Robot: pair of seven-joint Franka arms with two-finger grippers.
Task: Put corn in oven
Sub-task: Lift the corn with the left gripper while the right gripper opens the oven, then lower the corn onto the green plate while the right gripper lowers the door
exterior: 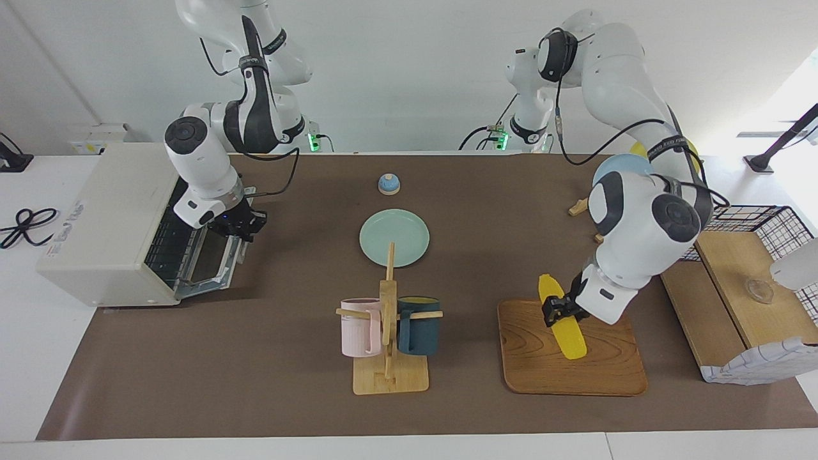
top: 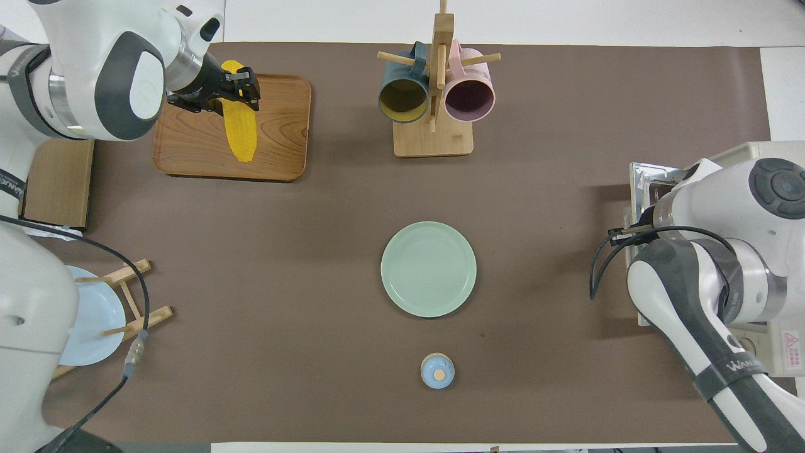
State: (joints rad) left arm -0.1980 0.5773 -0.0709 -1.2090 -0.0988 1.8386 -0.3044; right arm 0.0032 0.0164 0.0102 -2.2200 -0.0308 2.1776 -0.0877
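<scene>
The yellow corn [exterior: 565,327] is over the wooden tray [exterior: 601,370] at the left arm's end of the table, its gripped end raised; it also shows in the overhead view [top: 240,129]. My left gripper [exterior: 558,310] is shut on the corn near its upper end. The cream-white oven [exterior: 105,217] stands at the right arm's end, its glass door [exterior: 208,265] dropped open and the wire rack visible inside. My right gripper [exterior: 241,231] is at the door's outer edge by the handle. In the overhead view the right arm hides it, and only part of the oven [top: 723,157] shows.
A green plate [exterior: 394,237] lies mid-table. A mug rack [exterior: 388,332] with a pink and a dark teal mug stands farther from the robots. A small blue bell [exterior: 388,184] lies nearer to them. A wire-and-wood basket shelf [exterior: 748,287] stands beside the tray.
</scene>
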